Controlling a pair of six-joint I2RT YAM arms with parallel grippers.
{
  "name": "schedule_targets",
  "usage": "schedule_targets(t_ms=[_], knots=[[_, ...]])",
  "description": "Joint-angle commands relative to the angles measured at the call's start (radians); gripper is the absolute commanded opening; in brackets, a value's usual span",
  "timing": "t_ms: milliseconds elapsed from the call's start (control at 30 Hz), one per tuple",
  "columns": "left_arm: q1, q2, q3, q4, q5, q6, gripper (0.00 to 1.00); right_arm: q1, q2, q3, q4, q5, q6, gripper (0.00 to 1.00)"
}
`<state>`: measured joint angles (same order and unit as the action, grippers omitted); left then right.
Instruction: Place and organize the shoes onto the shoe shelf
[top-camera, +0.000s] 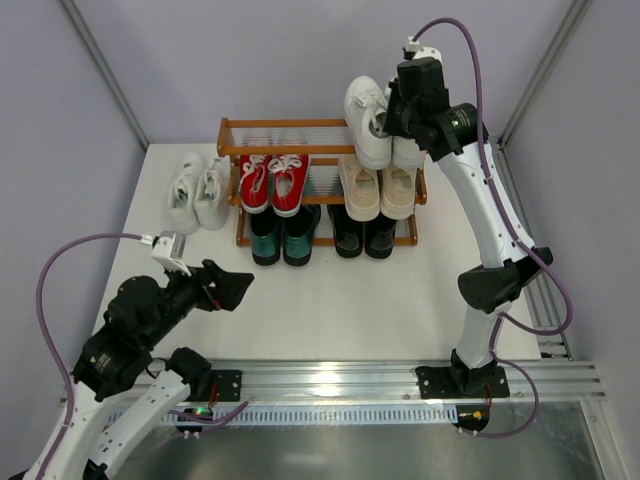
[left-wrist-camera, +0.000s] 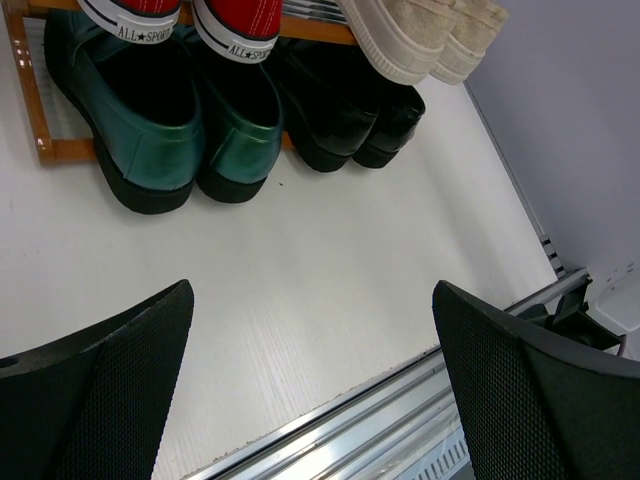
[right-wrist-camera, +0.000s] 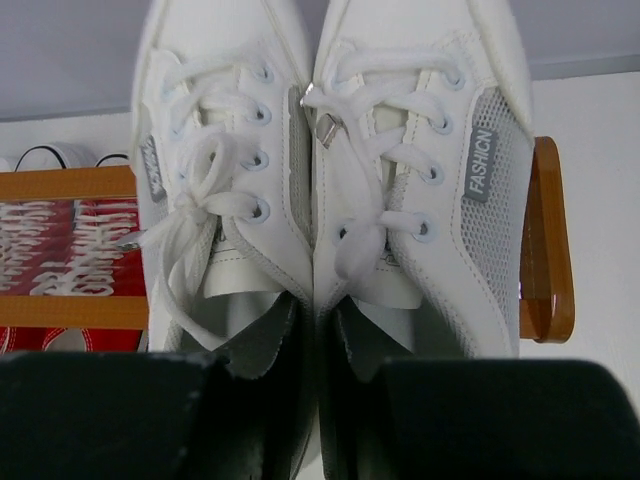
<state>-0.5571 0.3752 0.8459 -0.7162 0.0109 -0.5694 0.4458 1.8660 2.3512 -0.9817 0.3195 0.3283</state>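
The orange-brown shoe shelf (top-camera: 280, 124) stands at the back of the table. My right gripper (top-camera: 392, 110) is over the right end of its top tier, holding a pair of white sneakers (top-camera: 368, 125). In the right wrist view each finger sits inside one sneaker (right-wrist-camera: 330, 170), and the gripper (right-wrist-camera: 318, 400) pinches the two touching inner walls. Red sneakers (top-camera: 272, 182) and beige sneakers (top-camera: 378, 188) fill the middle tier. Green loafers (top-camera: 282, 235) and black loafers (top-camera: 363, 233) fill the bottom tier. Another white pair (top-camera: 198, 190) lies on the table left of the shelf. My left gripper (top-camera: 235, 285) hovers open and empty over the near table.
The left wrist view shows the green loafers (left-wrist-camera: 150, 120) and black loafers (left-wrist-camera: 340, 110) ahead, and the left gripper (left-wrist-camera: 312, 340) open wide over bare tabletop. An aluminium rail (top-camera: 330, 380) runs along the near edge. Grey walls and frame posts enclose the table.
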Motion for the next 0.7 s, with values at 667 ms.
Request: schedule_targets(t_ms=[667], knots=[[-0.003, -0.047, 0.045, -0.04, -0.052, 0.0, 1.0, -0.018, -0.054, -0.044, 0.163, 0.016, 0.003, 0.27]])
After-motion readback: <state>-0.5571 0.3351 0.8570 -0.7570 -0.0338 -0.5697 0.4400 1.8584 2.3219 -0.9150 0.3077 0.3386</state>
